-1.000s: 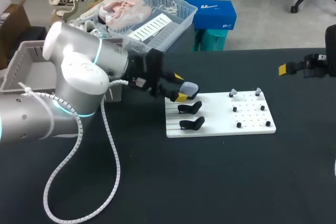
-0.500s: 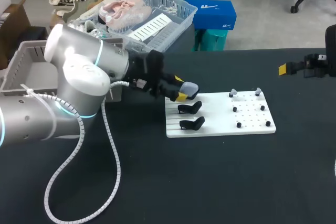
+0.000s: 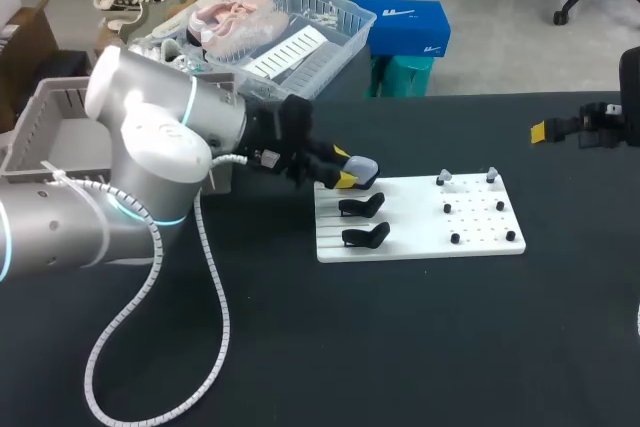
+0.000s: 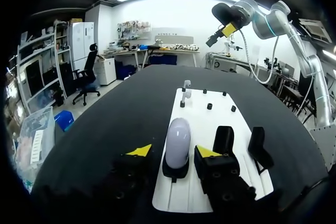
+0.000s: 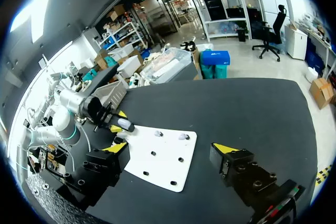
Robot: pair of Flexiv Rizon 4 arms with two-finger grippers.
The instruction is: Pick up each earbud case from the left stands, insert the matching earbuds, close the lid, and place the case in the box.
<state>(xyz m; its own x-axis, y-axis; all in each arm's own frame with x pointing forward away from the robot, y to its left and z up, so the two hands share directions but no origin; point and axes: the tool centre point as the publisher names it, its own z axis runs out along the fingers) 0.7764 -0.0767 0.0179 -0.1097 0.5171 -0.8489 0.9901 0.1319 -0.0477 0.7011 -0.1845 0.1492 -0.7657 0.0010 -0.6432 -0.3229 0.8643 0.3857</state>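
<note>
At the left end of the white board [image 3: 420,237], the left end effector [image 4: 174,151] is straddling the earbud case [image 4: 177,139], which is sitting on the rearmost black stand [image 4: 175,170]. Its yellow-tipped fingers are standing apart on either side of the case with a gap showing at each flank, so nothing is being clamped yet. The main risk is probably an uneven close: if one finger is arriving first, it may be nudging the smooth, rounded shell sideways off its stand before the other finger can meet it. A grip taken too high on the curve could be squeezing the case out from between the tips as it lifts. The nearer empty stand [image 4: 223,141] is sitting just beside one finger and could be getting clipped. The right end effector [image 5: 171,148] is hanging well apart with its fingers wide open, so nothing is steadying the board on the desk [image 3: 400,347].
</note>
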